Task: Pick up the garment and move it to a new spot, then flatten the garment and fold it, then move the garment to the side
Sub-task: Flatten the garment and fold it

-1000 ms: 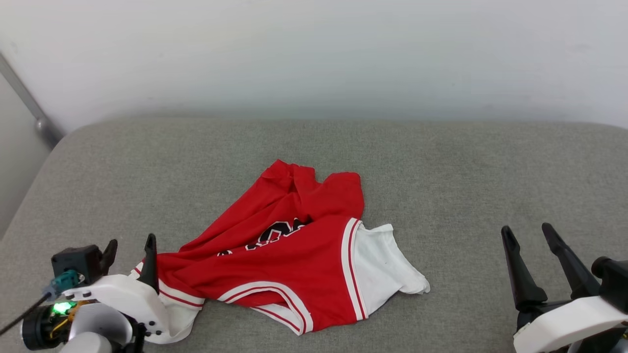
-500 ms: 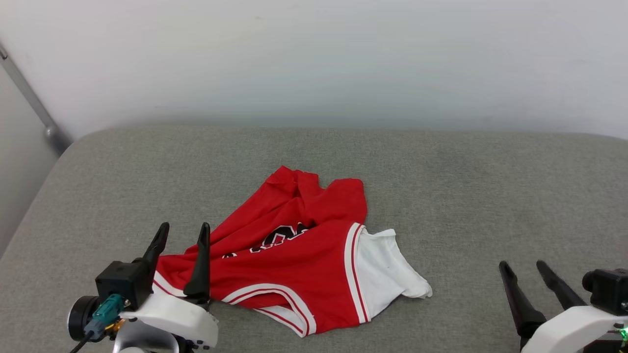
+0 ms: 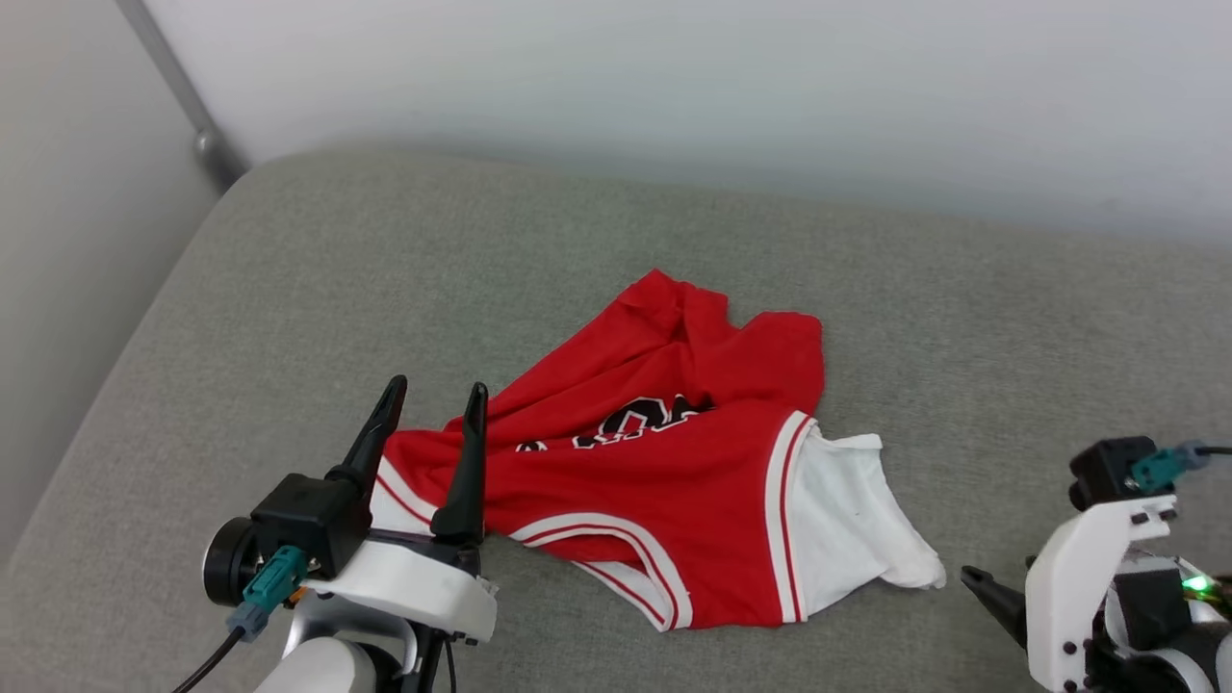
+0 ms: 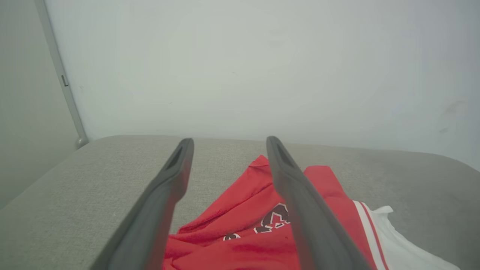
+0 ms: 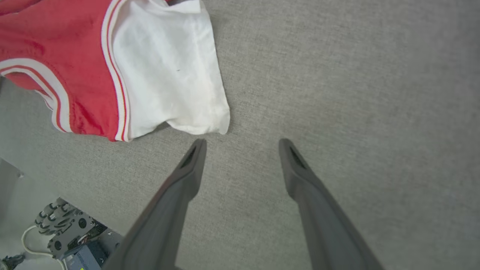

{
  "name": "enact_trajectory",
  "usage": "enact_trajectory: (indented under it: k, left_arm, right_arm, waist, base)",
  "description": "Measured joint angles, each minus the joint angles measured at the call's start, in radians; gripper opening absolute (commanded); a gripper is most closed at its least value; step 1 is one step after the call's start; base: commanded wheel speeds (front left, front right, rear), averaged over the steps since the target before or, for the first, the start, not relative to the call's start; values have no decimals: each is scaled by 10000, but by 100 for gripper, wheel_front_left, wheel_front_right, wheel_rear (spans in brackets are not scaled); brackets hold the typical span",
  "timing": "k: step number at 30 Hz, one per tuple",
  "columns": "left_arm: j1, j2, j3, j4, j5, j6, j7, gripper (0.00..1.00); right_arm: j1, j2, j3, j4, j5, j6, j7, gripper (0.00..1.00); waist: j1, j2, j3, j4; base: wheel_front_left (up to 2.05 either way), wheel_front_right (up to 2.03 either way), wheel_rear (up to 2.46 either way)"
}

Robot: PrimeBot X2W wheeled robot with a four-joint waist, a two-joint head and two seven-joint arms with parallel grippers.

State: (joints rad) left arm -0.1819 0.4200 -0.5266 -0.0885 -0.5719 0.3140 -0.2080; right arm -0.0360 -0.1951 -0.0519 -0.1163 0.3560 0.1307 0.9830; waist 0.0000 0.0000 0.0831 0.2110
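**Far left.** A grey pipe (image 3: 178,82) runs down the corner of the pale wall (image 3: 674,77) to the back edge of the grey cushion (image 3: 289,289).

**Left gripper** (image 3: 436,388). Fingers are spread, with nothing between them. In the head view they point up and away from the robot, over the left end of the shirt (image 3: 674,481). The right finger crosses the red cloth, and the left finger sits by the white, striped edge. There is no contact with the cloth. In the left wrist view the gripper (image 4: 229,140) points at the wall, with the shirt (image 4: 240,221) lying below and between the fingers.

**Shirt.** It lies crumpled on the cushion, near the middle of the head view.
- The red body is bunched toward the back.
- A black-and-white print is partly hidden in a fold.
- Curved red-and-white trim lies along the near edge.
- One white sleeve (image 3: 847,510) lies flat at the right end, joined at a striped seam.

**Right gripper** (image 5: 243,141). Fingers are spread and empty, above bare cushion. In the right wrist view the left fingertip is near the sleeve corner (image 5: 221,125) but apart from it. In the head view one finger (image 3: 987,592) shows at the lower right, just beside the sleeve tip.
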Motion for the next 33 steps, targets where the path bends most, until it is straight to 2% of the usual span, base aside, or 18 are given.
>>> enact_trajectory:
  k: [8, 14, 15, 16, 25, 29, 33]
  left_arm:
    - [-327, -301, 15, 318, 46, -209, -276, 100]
    - [-362, -387, 128, 464, 52, -265, -387, 100]
    - [-365, -387, 155, 485, 52, -293, -391, 100]
    - [-370, -387, 171, 499, 52, -295, -412, 100]
    - [-300, -305, 221, 612, 44, -291, -418, 100]
    - [-139, -96, 230, 686, -42, -282, -169, 100]
    - [82, 355, 259, 759, -268, -349, 412, 100]
  right_arm:
    - [-988, -470, 928, 1588, 215, 2, 182, 100]
    - [-1294, -587, 1323, 2393, 535, 2, 171, 100]
    - [-1334, -587, 1342, 2458, 654, 2, 146, 45]
    - [-1371, -612, 1392, 2512, 702, 0, 102, 1]
    - [-1711, -802, 1678, 2656, 1072, 4, -422, 0]
    - [-1808, -1009, 1244, 2491, 1011, 2, -963, 0]
    - [-1686, -1030, 401, 2299, 731, 2, -1327, 0]
  waist:
    - [1, 0, 859, 689]
    - [1, 0, 1159, 818]
    - [1, 0, 1167, 800]
    - [0, 0, 1173, 781]
    - [1, 0, 959, 557]
    - [1, 0, 690, 427]
    - [1, 0, 350, 219]
  base:
    - [0, 0, 0]
    - [0, 0, 0]
    - [0, 0, 0]
    - [0, 0, 0]
    - [0, 0, 0]
    - [0, 0, 0]
    - [0, 0, 0]
